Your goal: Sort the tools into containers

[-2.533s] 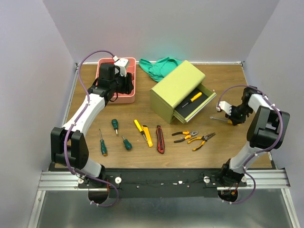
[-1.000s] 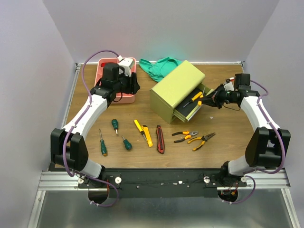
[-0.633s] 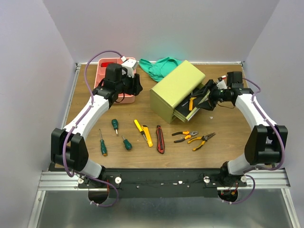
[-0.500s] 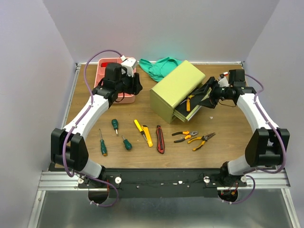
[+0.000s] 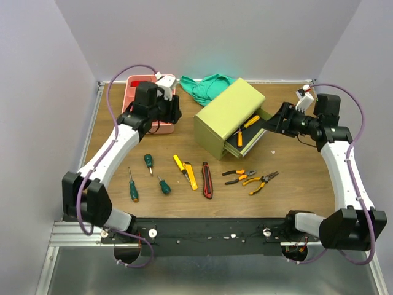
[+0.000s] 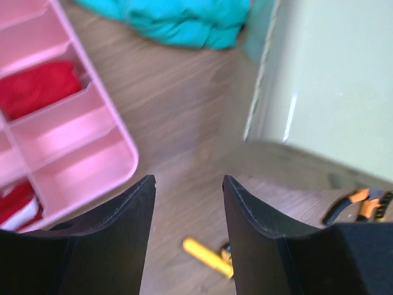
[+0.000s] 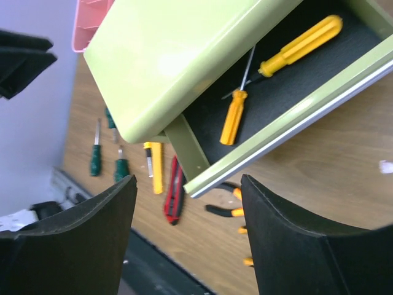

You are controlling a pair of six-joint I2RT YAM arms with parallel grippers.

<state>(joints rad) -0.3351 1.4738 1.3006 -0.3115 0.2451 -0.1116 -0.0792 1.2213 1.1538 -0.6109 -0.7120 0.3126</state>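
Note:
The olive-green chest (image 5: 228, 114) stands mid-table with its drawer (image 7: 288, 132) pulled out. Two yellow-handled screwdrivers (image 7: 301, 43) (image 7: 233, 117) lie in the drawer. My right gripper (image 5: 279, 120) (image 7: 187, 178) hovers just right of the drawer, open and empty. My left gripper (image 5: 169, 110) (image 6: 188, 181) hangs open and empty between the pink tray (image 5: 132, 92) and the chest. On the table in front lie three green-handled screwdrivers (image 5: 148, 161), a yellow knife (image 5: 191, 176), a red-black knife (image 5: 206, 180) and two pliers (image 5: 238, 176) (image 5: 261, 181).
A green cloth (image 5: 206, 86) is bunched at the back between tray and chest. Red items (image 6: 40, 89) sit in some compartments of the tray. Grey walls close in the table on three sides.
My right gripper opened over the drawer, left a second screwdriver inside and drew back to the right. The left gripper shifted slightly beside the tray.

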